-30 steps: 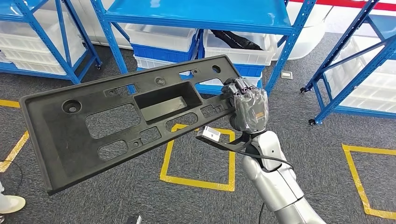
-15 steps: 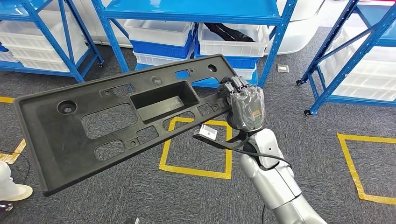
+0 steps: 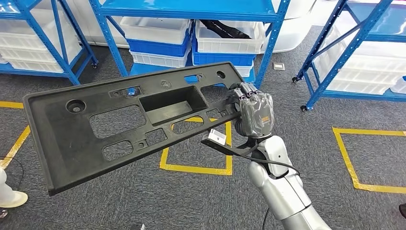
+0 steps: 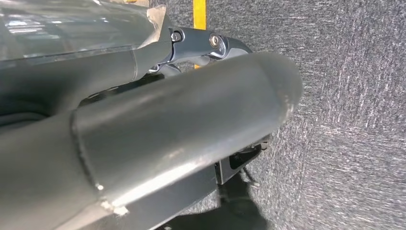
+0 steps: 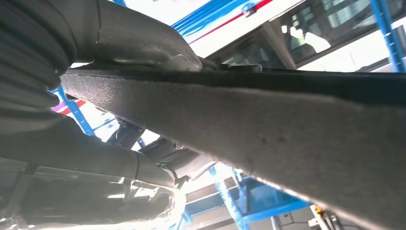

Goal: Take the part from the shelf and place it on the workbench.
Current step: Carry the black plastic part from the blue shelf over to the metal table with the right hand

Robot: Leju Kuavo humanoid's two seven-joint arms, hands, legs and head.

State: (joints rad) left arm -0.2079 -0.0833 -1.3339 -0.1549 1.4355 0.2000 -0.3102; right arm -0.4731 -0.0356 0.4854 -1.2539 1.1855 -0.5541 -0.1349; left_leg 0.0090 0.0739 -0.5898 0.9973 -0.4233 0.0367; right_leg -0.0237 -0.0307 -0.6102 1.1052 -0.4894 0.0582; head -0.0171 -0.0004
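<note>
Black part (image 3: 129, 122) gripped at its end, right hand (image 3: 255, 114)

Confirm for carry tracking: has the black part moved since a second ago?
Yes: in the right hand, the part shifted rightward against the blue shelf post; the camera moved too.

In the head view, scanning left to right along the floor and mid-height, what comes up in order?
White shoe → black panel part → right hand gripping the panel's right end → yellow floor square.
</note>
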